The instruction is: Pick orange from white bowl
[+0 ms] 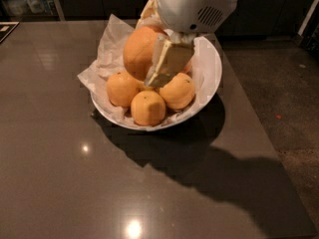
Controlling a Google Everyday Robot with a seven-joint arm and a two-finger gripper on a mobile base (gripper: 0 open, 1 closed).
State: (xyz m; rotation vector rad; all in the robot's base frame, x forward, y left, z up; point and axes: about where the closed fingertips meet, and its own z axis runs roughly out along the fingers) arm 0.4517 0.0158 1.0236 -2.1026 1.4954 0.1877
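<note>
My gripper [148, 74] hangs over the white bowl [213, 76] from a white wrist at the top of the camera view. One cream finger [167, 61] lies against the right side of an orange [137, 49]; the other finger is hidden behind the fruit. That orange sits higher than the rest and looks held and lifted. Three more oranges [148, 107] lie below it in the bowl on crumpled white paper [105, 54].
The bowl stands on a dark glossy table [75, 183]. The table's right edge [264, 148] runs diagonally, with grey floor [294, 93] beyond it. The arm's shadow falls on the table in front of and to the right of the bowl.
</note>
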